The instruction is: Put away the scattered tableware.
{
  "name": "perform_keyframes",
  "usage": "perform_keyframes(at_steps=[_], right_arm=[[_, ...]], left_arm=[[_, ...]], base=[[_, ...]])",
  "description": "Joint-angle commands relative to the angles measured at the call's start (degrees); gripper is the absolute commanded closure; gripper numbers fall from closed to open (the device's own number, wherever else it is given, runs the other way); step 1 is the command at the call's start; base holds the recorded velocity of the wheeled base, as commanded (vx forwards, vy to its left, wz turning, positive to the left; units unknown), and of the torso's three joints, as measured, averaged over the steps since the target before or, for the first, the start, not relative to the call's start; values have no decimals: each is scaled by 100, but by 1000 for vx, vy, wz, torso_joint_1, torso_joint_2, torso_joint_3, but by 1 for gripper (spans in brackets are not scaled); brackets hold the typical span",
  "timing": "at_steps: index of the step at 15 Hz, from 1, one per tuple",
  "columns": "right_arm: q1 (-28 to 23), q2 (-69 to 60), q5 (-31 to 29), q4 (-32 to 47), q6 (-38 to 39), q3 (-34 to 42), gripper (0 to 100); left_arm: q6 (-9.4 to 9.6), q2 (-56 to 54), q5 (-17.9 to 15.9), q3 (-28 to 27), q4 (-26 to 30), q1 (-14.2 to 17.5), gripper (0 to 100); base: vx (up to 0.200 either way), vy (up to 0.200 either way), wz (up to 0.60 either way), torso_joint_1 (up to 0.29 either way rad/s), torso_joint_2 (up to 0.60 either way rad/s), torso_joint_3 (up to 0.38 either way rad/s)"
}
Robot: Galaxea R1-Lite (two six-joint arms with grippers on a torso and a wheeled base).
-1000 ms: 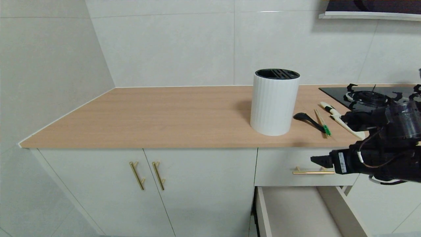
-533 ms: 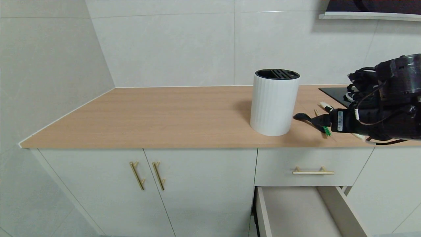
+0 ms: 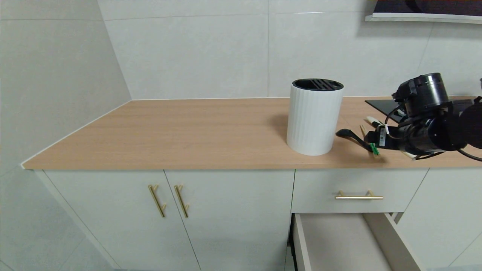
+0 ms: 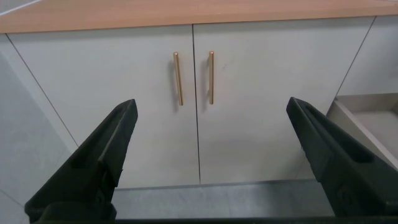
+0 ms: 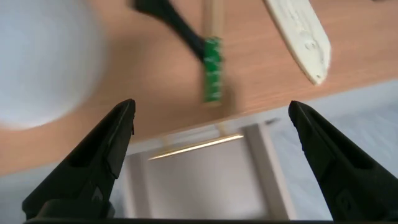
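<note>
The right tool (image 5: 210,106) is spread wide with nothing in it. It hangs just above the front edge of the counter (image 3: 188,131), over the green end of the chopsticks (image 5: 212,68). The spoon (image 5: 171,22) lies just beside the chopsticks, its black handle running in close to the green end; I cannot tell if they touch. The cream utensil (image 5: 301,37) lies apart on the other side, towards the hob (image 3: 378,104). The white holder (image 3: 313,116) stands upright on the counter, near the spoon's bowl. Below the counter edge, the drawer (image 3: 339,241) is pulled out. The left tool (image 4: 211,102) is also spread wide and empty, down low, facing the cupboard doors (image 4: 196,112).

I judge the step in hand to be the grasp on the chopsticks, and several things could spoil it:
- They are thin and lie flat, so the fingers may scrape the counter or close over them without lifting.
- They lie close to the edge, so a sideways nudge could roll them off into the drawer or onto the floor.
- One stick may come up and the other stay.
- The spoon handle is close enough to be caught or dragged along.
- On the way to the holder, the arm could knock it.
</note>
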Motion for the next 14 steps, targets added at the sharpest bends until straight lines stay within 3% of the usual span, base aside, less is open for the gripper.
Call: perform_keyframes(at_steps=[1,14], right_arm=[[-72,377,-19,-10,1,-33,0],[-222,807,-19,-291,27,-112,0]], left_arm=[[0,7,1,1,2,-1,0],[0,7,1,1,2,-1,0]], base=[[0,0,0,0,0,0],[0,0,0,0,0,0]])
